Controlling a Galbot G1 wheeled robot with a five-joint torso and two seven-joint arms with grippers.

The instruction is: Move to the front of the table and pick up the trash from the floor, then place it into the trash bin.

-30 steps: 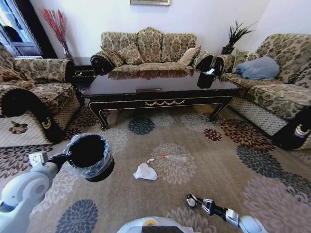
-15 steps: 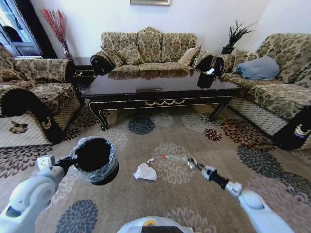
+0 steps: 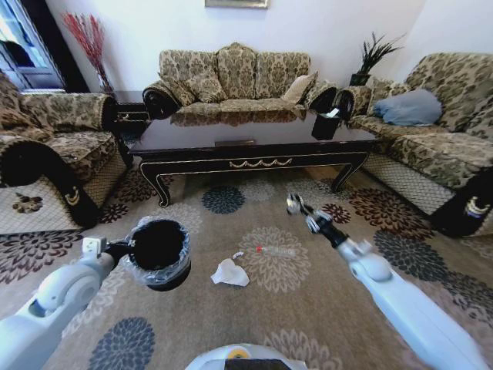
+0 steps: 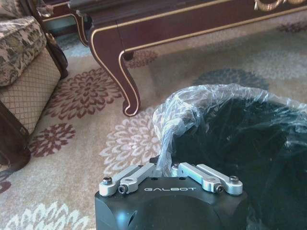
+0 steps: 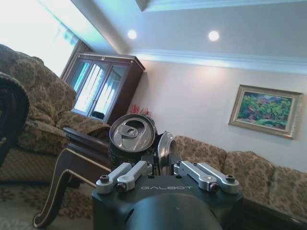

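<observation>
Trash lies on the floor (image 3: 323,301) near the middle of your head view: a crumpled white tissue (image 3: 229,273) just left of centre, and a thin clear bottle with a red cap (image 3: 276,250) lying on its side on a round flower medallion to the right of it, the two close but apart. Your right claw (image 3: 296,206) is raised above and to the right of the bottle, toward the low table that spans the upper middle of the frame. In your right wrist view, that claw (image 5: 159,158) is clamped on a dark drink can (image 5: 132,136), its pull-tab top tilted toward the lens, with a table leg and sofa behind.

Left of the tissue, your left claw (image 3: 127,248) holds the trash bin (image 3: 158,250) above the carpet, its black mouth open upward. Your left wrist view shows this claw (image 4: 165,168) pinched shut on the crinkled clear bag liner (image 4: 192,103) at the bin's rim, with the table's curved leg beyond.

Patterned sofas ring the table at the left, back and right of the head view.
</observation>
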